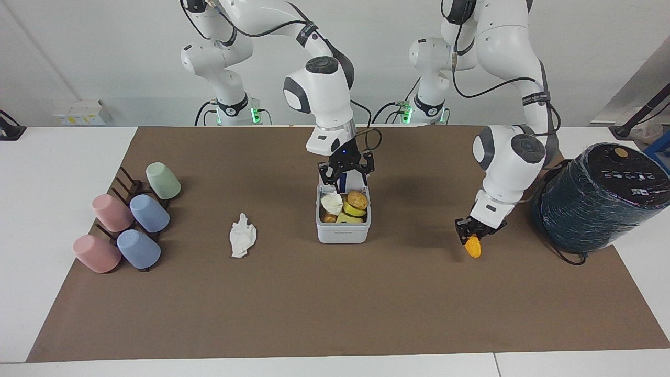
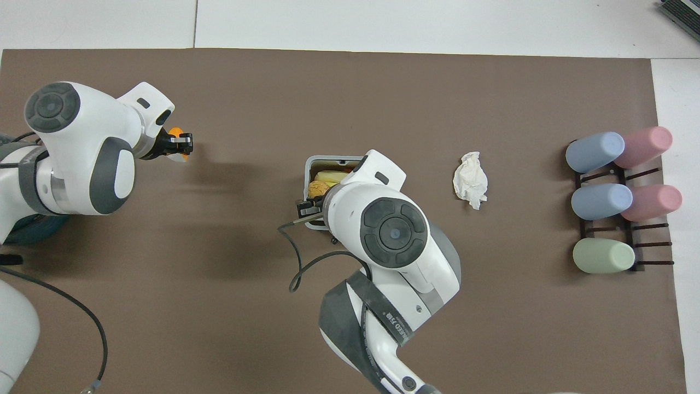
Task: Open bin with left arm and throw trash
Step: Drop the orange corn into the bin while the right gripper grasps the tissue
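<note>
The white bin [image 1: 343, 233] stands mid-mat with its lid up on the robots' side. It holds yellow pieces, a white scrap and the tan-brown lump [image 1: 357, 199] lying on top. My right gripper [image 1: 346, 175] hangs open just over the bin's robot-side rim, holding nothing. Toward the left arm's end, my left gripper [image 1: 473, 233] is shut on the orange wedge [image 1: 473, 246], low over the mat. The crumpled white tissue [image 1: 242, 238] lies on the mat beside the bin, toward the right arm's end. From overhead, the right arm covers much of the bin [image 2: 308, 164].
A big dark teal wrapped cylinder [image 1: 596, 196] lies at the left arm's end, close to the left arm. Several pastel cups [image 1: 131, 222] sit on a dark rack at the right arm's end. A black cable [image 2: 298, 268] loops beside the bin.
</note>
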Robot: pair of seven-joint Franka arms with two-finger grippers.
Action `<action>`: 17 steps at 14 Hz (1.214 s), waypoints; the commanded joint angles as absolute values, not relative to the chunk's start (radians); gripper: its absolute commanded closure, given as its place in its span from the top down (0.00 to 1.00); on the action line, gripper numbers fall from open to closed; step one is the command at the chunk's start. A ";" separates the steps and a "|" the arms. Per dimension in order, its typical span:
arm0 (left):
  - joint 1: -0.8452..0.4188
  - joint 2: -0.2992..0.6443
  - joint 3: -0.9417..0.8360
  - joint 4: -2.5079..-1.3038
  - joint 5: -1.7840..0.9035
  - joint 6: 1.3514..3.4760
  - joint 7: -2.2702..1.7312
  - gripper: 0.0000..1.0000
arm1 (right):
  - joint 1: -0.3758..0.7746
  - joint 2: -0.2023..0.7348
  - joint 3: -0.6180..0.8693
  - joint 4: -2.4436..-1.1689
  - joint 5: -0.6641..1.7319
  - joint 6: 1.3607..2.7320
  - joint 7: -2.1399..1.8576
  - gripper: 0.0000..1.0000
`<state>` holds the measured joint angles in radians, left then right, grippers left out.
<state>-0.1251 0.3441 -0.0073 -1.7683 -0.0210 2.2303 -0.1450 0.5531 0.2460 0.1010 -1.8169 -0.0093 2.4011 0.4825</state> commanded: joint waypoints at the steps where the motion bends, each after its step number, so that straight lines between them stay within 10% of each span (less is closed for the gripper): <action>1: -0.164 0.359 -0.006 -1.643 -0.015 2.070 -0.163 0.00 | 0.509 0.264 0.110 -1.769 0.021 2.402 0.451 0.88; 17: -0.578 0.325 -0.014 -1.629 -0.097 2.067 -0.661 0.00 | 0.110 0.232 0.106 -1.894 0.002 2.402 0.167 1.00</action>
